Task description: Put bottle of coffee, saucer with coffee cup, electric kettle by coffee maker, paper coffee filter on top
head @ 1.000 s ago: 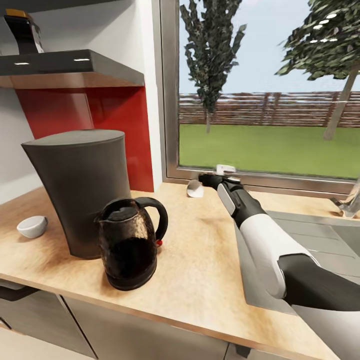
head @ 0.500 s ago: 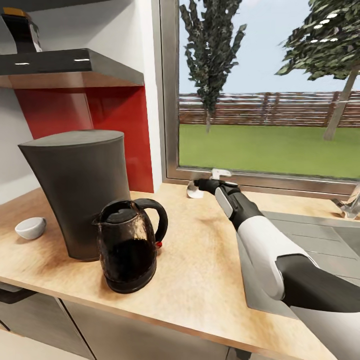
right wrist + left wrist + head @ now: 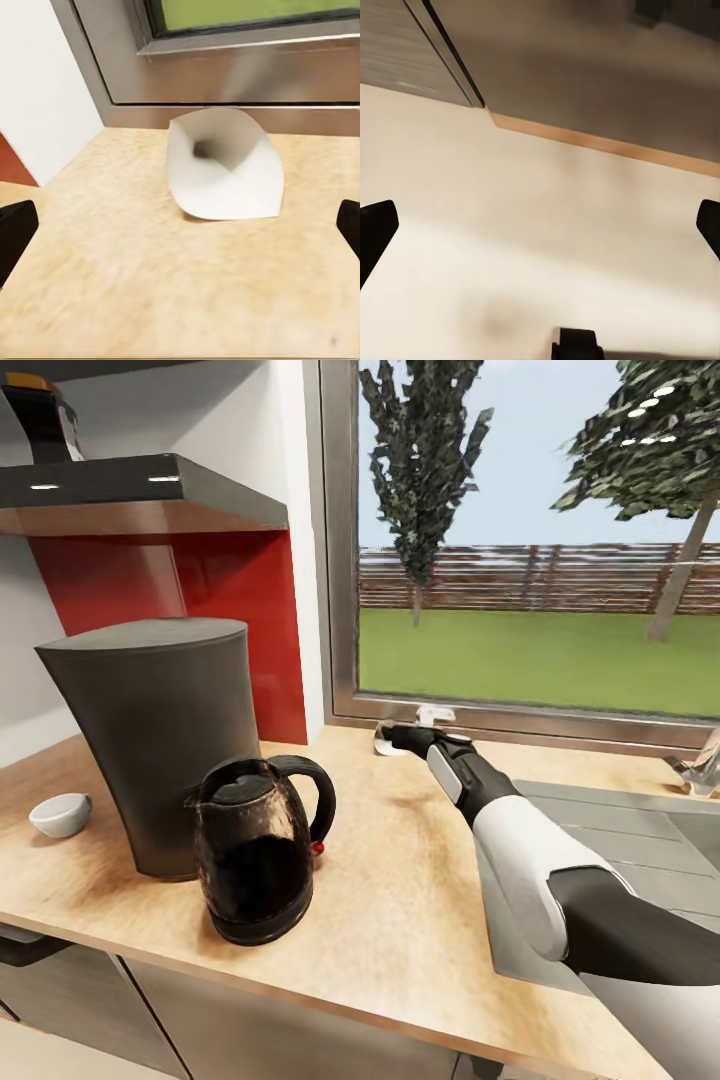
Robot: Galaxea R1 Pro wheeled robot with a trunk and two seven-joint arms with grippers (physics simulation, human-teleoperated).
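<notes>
Two appliances stand nearest the countertop's [image 3: 400, 920] front edge: the electric kettle [image 3: 262, 850], dark glass with its handle toward the window, touching or just in front of the tall grey coffee maker [image 3: 155, 735]; neither has shifted against the earlier frames. A small white coffee cup [image 3: 60, 813] sits near the left edge. The right arm [image 3: 520, 840] has reached further toward the back edge over the last second, its right gripper [image 3: 393, 736] now closer to the paper coffee filter [image 3: 225, 165], which lies on its side by the window frame [image 3: 340, 560]. In the right wrist view the fingers [image 3: 15, 232] stand wide apart, with the filter ahead between them, not yet grasped. In the left wrist view, the left gripper [image 3: 540, 232] is likewise spread wide over pale floor beside cabinet fronts [image 3: 405, 52]. On the shelf [image 3: 140, 495] above, a dark bottle of coffee [image 3: 40, 420] stands.
</notes>
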